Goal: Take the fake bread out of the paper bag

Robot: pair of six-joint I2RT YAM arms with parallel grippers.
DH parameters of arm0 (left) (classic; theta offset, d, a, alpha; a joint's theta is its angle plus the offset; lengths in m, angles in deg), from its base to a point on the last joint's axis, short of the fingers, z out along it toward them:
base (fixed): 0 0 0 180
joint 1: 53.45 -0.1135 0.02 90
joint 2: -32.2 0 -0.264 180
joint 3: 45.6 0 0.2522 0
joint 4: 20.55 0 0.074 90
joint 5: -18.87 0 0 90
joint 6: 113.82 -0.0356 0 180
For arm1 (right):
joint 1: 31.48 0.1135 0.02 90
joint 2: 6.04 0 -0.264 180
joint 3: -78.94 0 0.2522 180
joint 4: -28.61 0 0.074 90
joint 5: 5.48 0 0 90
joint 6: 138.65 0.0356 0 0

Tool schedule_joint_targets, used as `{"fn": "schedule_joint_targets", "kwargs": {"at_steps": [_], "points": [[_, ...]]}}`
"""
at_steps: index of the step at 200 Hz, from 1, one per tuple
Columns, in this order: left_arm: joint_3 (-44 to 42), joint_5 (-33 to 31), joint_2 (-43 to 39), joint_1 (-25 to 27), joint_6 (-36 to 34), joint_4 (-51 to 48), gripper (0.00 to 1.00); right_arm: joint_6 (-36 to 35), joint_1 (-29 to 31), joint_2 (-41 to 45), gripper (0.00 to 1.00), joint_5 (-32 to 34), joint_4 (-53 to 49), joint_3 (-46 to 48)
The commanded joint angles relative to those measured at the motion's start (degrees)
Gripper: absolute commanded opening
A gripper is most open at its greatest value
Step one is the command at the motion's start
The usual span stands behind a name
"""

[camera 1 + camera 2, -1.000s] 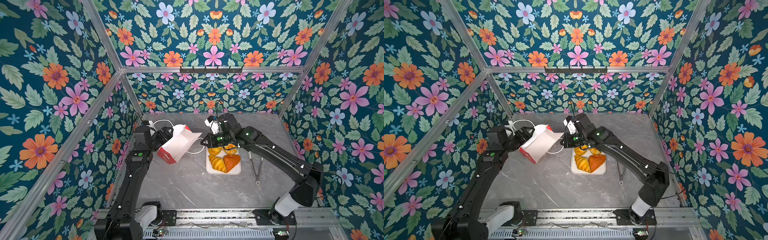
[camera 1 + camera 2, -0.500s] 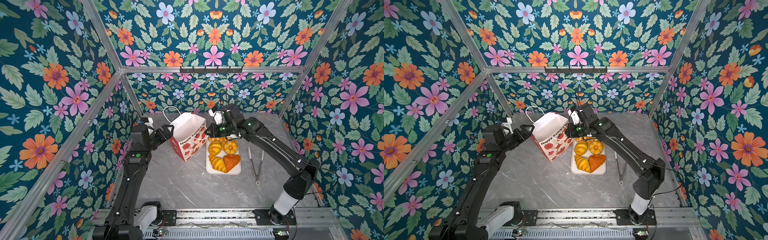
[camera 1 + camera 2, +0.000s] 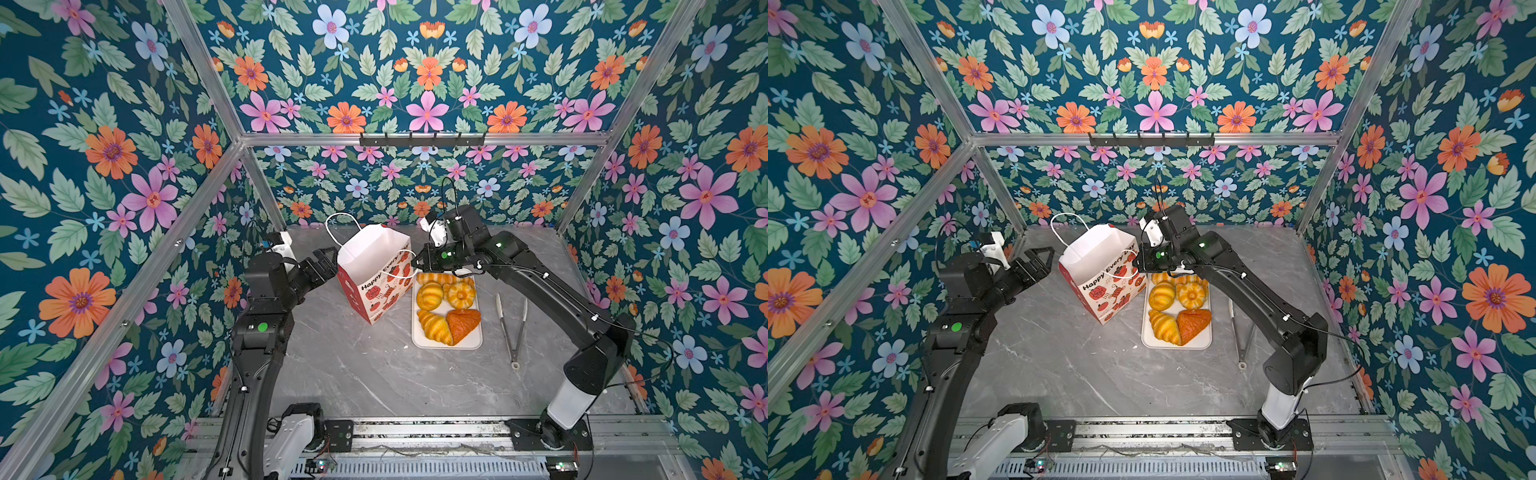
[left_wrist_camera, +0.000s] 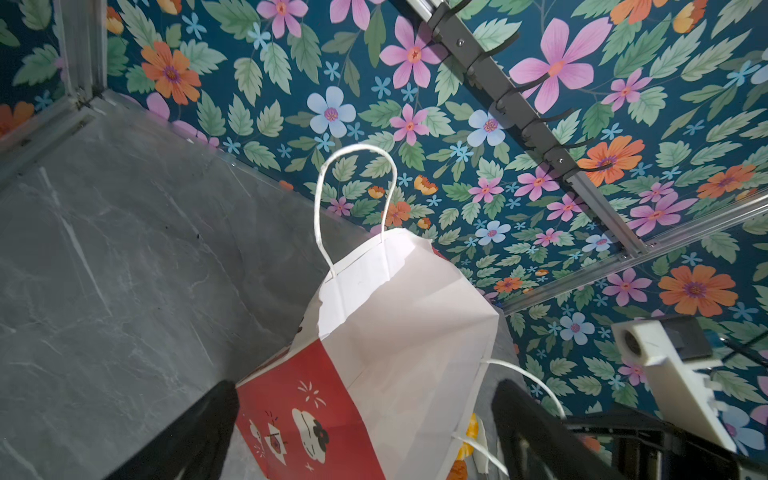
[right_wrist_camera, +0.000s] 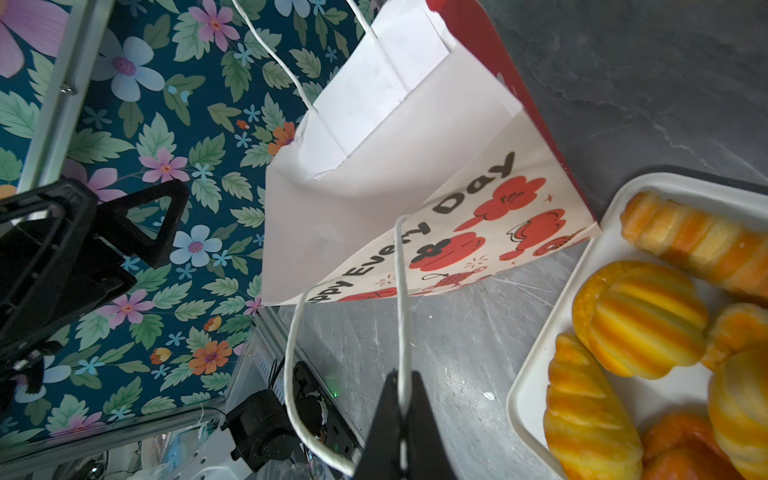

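On tray [image 3: 447, 344] — fake bread [image 3: 430, 296], paper bag [image 3: 374, 259] adj.

The right gripper [image 5: 401, 384] is pinched tight on one white cord handle [image 5: 400, 299] of the paper bag [image 5: 374, 187], whose mouth gapes open. Just beside the bag, on the grey table [image 5: 457, 353], a white tray [image 5: 536, 374] holds the glossy fake bread [image 5: 644, 320].

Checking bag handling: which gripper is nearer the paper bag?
Right. The right gripper is shut on the paper bag by its cord handle, on the tray side. The left gripper stands open beside the bag's opposite side, close but apart from it.
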Motion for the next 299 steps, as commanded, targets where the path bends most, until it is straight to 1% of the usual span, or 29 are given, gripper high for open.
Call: {"fn": "schedule_joint_targets", "kwargs": {"at_steps": [1, 28, 44, 91, 119, 143, 192, 215, 243, 254, 272, 275, 284, 299], "points": [[0.5, -5.1, -1.0, 0.0, -3.2, -2.3, 0.98, -1.0, 0.0, -1.3, 0.00, -2.1, 0.3, -2.0], [-0.5, -13.3, -2.9, 0.0, -5.6, -3.7, 0.98, -0.9, -0.1, -3.5, 0.00, -5.7, 0.6, -4.9], [-2.0, -16.3, -4.0, 0.0, -6.4, -3.2, 0.98, -1.2, -0.1, -4.8, 0.00, -7.5, 0.8, -6.6], [-3.7, -15.9, -4.4, 0.0, -6.5, -2.3, 0.98, -4.0, 0.0, -9.2, 0.00, -10.3, -2.5, -13.6], [-4.6, -15.0, -4.6, 0.0, -6.0, -1.5, 0.98, -5.9, -0.1, -11.8, 0.00, -10.2, -5.9, -17.4], [-4.6, -15.0, -5.0, 0.0, -6.1, -1.5, 0.98, -6.5, -0.2, -11.5, 0.00, -9.7, -6.8, -15.6], [-4.0, -15.6, -5.5, 0.0, -6.8, -0.7, 0.98, -5.0, -0.2, -4.4, 0.00, -6.0, -2.6, -3.8], [-4.6, -16.3, -5.6, 0.0, -7.0, 0.4, 0.98, -4.5, -0.2, -1.6, 0.17, -4.0, -1.5, -0.8], [-6.1, -17.0, -6.0, 0.0, -7.6, 2.5, 0.99, -4.2, -0.5, 1.5, 0.34, -1.9, 0.2, 2.0], [-6.8, -17.6, -6.2, 0.0, -7.8, 3.4, 1.00, -3.7, -0.9, 2.7, 0.42, -1.6, 1.8, 3.3], [-8.2, -18.6, -6.9, 0.0, -8.3, 5.3, 1.00, -2.5, -1.7, 4.5, 0.51, -1.3, 6.4, 7.2], [-8.4, -19.0, -7.0, 0.0, -8.4, 5.6, 1.00, -2.2, -1.8, 6.5, 0.53, -1.2, 7.3, 7.9], [-9.1, -19.9, -7.3, 0.0, -8.7, 6.4, 1.00, -1.5, -2.3, 8.2, 0.58, -0.9, 10.0, 10.4], [-10.2, -20.9, -7.6, 0.0, -9.4, 7.6, 1.00, -0.5, -3.2, 10.3, 0.63, -0.8, 13.9, 13.5]]}}
